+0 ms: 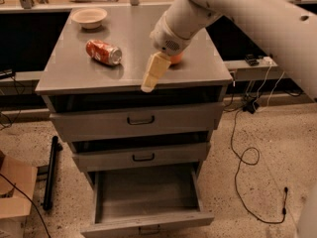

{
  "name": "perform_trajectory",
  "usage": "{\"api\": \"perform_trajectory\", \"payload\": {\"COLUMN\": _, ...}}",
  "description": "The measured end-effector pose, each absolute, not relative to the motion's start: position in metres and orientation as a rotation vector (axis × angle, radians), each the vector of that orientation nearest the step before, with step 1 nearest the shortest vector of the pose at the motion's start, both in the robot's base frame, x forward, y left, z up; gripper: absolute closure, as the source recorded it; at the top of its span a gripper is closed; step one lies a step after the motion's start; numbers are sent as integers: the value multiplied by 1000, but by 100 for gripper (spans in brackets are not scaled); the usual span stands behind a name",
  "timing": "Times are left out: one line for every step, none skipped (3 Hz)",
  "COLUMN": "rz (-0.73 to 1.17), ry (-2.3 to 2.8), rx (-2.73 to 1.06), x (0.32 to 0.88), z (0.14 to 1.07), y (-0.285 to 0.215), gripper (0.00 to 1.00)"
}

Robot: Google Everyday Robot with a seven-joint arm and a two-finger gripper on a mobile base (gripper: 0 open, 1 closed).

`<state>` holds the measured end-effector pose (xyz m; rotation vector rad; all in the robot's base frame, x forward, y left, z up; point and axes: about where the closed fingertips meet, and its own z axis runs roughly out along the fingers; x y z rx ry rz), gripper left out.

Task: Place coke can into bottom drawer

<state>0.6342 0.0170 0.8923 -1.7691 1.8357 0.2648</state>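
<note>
The coke can [104, 52] lies on its side on the left part of the cabinet top [69, 76], silver end toward the near right. The bottom drawer [146, 192] below stands pulled out. The gripper [151, 75] hangs over the top's near edge, right of the can and apart from it; clenched or released, I cannot tell. An orange [178, 59] peeks out just behind it. A pale bowl [89, 17] sits at the far left.
</note>
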Motion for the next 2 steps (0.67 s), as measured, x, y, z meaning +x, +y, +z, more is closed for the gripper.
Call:
{"api": "perform_trajectory", "payload": {"rz": 344, "ry": 1775, "rx": -1795, "x": 657, "z": 880, "y": 52, "gripper": 0}}
{"api": "perform_trajectory", "payload": {"rz": 413, "ry": 1703, "rx": -1834, "x": 689, "z": 867, "y": 91, "gripper": 0}}
